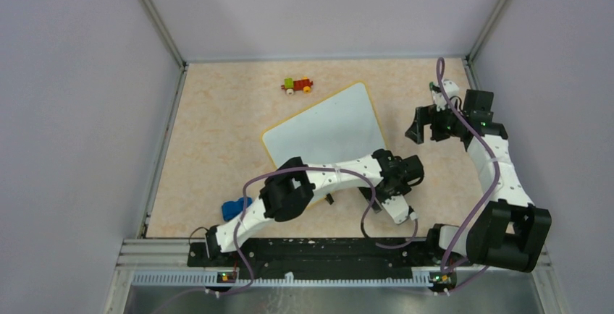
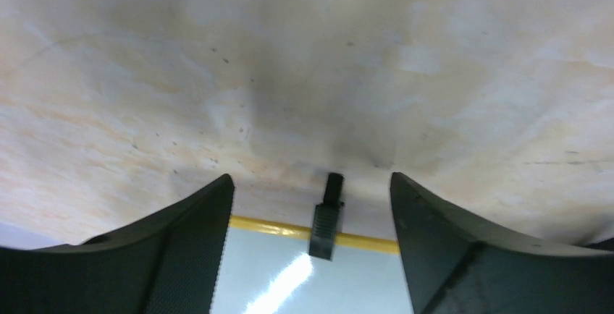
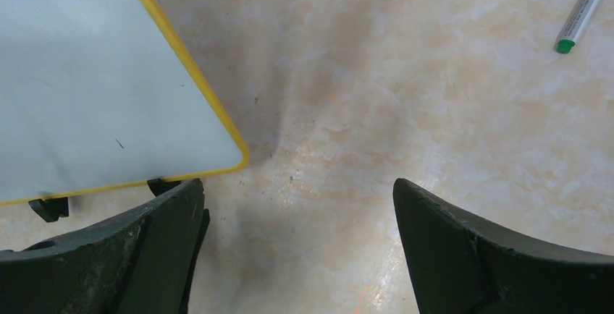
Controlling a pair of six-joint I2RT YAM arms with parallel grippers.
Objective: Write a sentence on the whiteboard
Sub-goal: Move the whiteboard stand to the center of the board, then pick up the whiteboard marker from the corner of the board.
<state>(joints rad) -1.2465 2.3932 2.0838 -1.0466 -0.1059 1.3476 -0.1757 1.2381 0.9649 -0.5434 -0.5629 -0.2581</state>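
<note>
**Whiteboard blank, both grippers spread, marker lying loose**

Reading the overhead view from left to right. At the near left of the table [image 1: 217, 126] lies a small blue object [image 1: 233, 207]. Farther back, a toy train [image 1: 297, 85] stands just beyond the board's far edge. The whiteboard [image 1: 326, 129] lies flat and skewed at mid-table, its near edge hidden under my left arm. I can see no writing on its face in any view.

The left gripper [image 2: 311, 184] is spread and holds nothing. It hovers low at the board's near right corner, with the yellow rim [image 2: 275, 226] and one black clip [image 2: 326, 223] in line between its fingers. The right gripper [image 3: 297, 182] is also spread wide and empty, over bare table just off a rounded corner of the board. A green-capped marker [image 3: 579, 16] lies well apart from it, at the far right of the right wrist view.

I judge the board to be light, thin and stiff, with a glossy face that pads would slide on. Because it lies flush, I would steady it at the rim or at a clip rather than on the face. The marker looks slim and round, so I expect it to roll; I would pinch it across the barrel.
</note>
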